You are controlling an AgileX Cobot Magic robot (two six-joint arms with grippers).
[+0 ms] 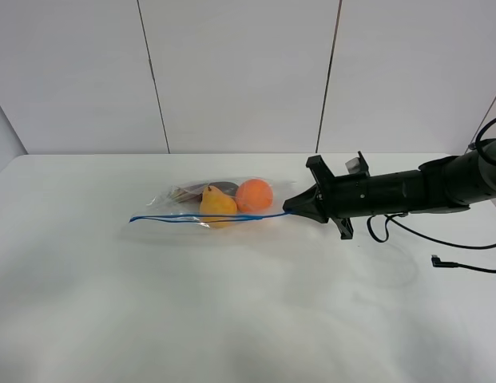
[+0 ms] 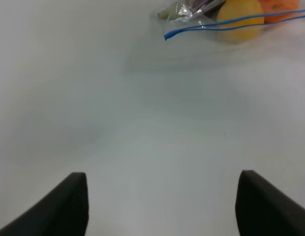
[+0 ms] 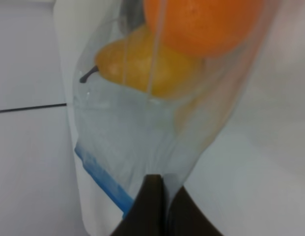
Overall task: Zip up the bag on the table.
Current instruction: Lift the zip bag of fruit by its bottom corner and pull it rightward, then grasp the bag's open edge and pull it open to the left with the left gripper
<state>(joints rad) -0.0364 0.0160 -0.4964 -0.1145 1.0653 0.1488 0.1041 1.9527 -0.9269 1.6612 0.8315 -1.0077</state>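
The clear bag (image 1: 212,203) lies on the white table (image 1: 232,303), holding an orange (image 1: 254,195), a yellow pear (image 1: 217,204) and something dark behind them. Its blue zip strip (image 1: 200,218) runs along the near edge. My right gripper (image 1: 289,209) is shut on the bag's right end at the zip strip; the right wrist view shows the fingers (image 3: 154,206) pinching the plastic beside the blue strip (image 3: 105,187). My left gripper (image 2: 162,206) is open and empty over bare table, well away from the bag's left end (image 2: 167,35); it is out of the exterior high view.
A black cable (image 1: 455,259) lies on the table at the far right under the right arm. White wall panels stand behind the table's far edge.
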